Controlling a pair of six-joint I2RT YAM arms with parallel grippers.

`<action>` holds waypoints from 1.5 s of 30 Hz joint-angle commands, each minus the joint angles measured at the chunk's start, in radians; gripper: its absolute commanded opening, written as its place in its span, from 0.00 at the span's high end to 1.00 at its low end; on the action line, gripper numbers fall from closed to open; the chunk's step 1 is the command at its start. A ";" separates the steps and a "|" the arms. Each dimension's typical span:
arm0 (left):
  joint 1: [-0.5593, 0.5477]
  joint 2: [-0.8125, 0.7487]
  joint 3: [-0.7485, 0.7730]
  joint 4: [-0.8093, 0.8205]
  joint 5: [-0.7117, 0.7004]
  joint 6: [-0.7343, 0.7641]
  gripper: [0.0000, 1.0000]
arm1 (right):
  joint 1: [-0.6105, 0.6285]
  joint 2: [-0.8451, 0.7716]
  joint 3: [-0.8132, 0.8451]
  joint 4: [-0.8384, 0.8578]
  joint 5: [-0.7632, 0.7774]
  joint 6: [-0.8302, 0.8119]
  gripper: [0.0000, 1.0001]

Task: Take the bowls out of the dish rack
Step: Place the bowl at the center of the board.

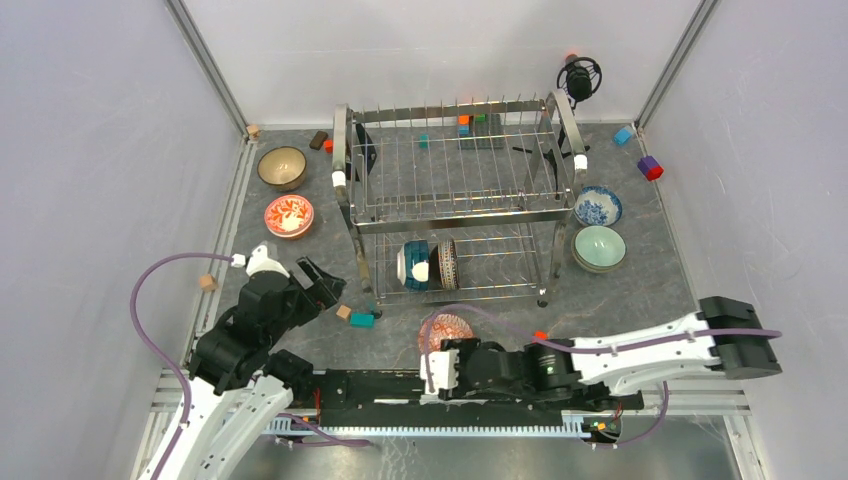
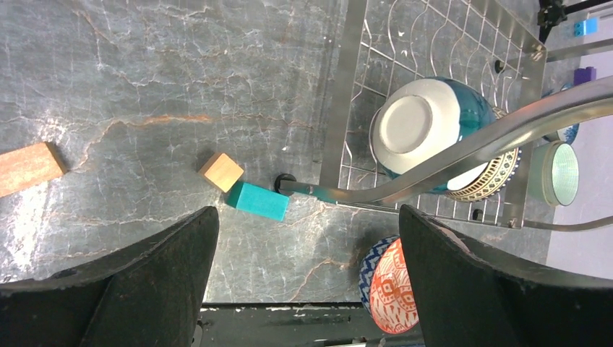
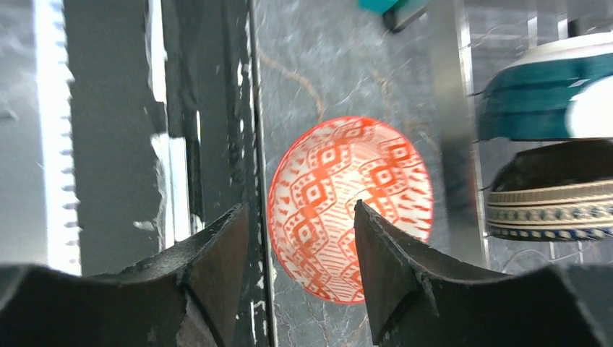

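The right end effector [image 3: 298,210] hangs released, its two black wedge-shaped fingers parted over a shallow round bowl [image 3: 325,188] patterned in red and white. The bowl lies flat on the counter [image 1: 650,290], just in front of the dish rack [image 1: 460,221]. Its left rim sits between the fingers, though I cannot tell whether either finger touches it. The left end effector [image 2: 307,213] is spread as wide as it goes and holds nothing, hovering off the rack's front left leg.

The counter is dark grey stone with pale veins. A teal block [image 2: 256,200] and a small wooden cube [image 2: 221,171] touch each other near that leg.

The rack is shiny steel wire in two tiers. On its lower tier two bowls stand on edge side by side: a glossy teal bowl [image 1: 415,265] with a white foot, and a dark bowl [image 1: 447,265] with a cream patterned band. To the left of the rack lie a red-and-white bowl [image 1: 289,215] and, farther back, a brown-gold bowl [image 1: 282,167]. To its right lie a pale green bowl [image 1: 599,247] and a blue-and-white bowl [image 1: 597,205].

Only the left wrist view shows the blue pattern on the near bowl's outside. Only the overhead view shows the two bowls to the left of the rack.
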 commanded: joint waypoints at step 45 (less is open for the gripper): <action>-0.003 0.217 -0.221 0.884 0.068 0.185 0.16 | -0.005 -0.614 0.216 -0.665 1.254 0.757 0.26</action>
